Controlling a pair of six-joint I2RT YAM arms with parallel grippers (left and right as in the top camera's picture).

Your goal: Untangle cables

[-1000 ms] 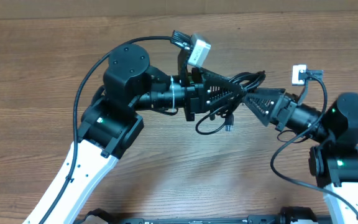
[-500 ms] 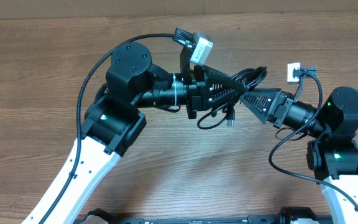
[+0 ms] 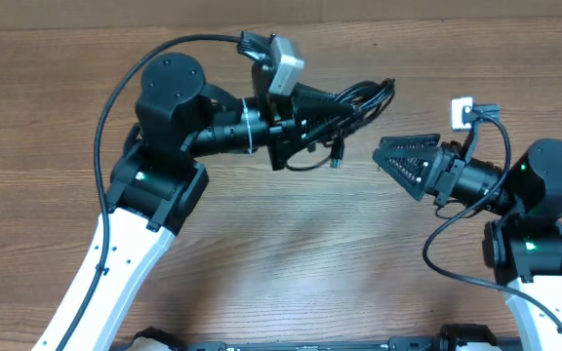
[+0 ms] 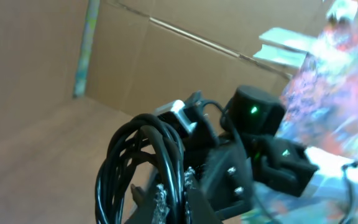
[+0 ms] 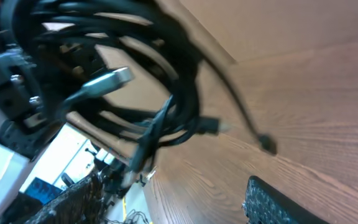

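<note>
Overhead view, reference point: left tool (image 3: 344,105).

- Left tool is clamped on the cables (image 3: 379,93), which are gathered into one coiled black bundle between its fingers. The bundle is carried above the counter (image 3: 261,253), not lying on it.
- Long axis of the bundle: it follows the left tool's own line, running from the fingers out past the fingertips. The looped end points away from the left arm, toward the far right of the counter.
- A slack loop sags from the underside of the left tool. It ends in a small plug (image 3: 338,160), which hangs just below the fingers.
- Right tool (image 3: 382,154) lies beyond the left tool's fingertips and a little nearer the robot's base. It is apart from the bundle and its tip aims back at it.
- Right wrist view: the two pads (image 5: 272,202) stand wide apart with nothing between them, so the right tool is spread open. A silver flat plug (image 5: 114,78) shows in the tangle ahead, and a thin strand trails down to a small dark end (image 5: 267,144) near the wood.
- Surface: brown wood-grain counter.
- Room: cardboard wall (image 4: 166,56) behind the left tool, with a seam across it. The right side of the left wrist view is too blurred to read.
</note>
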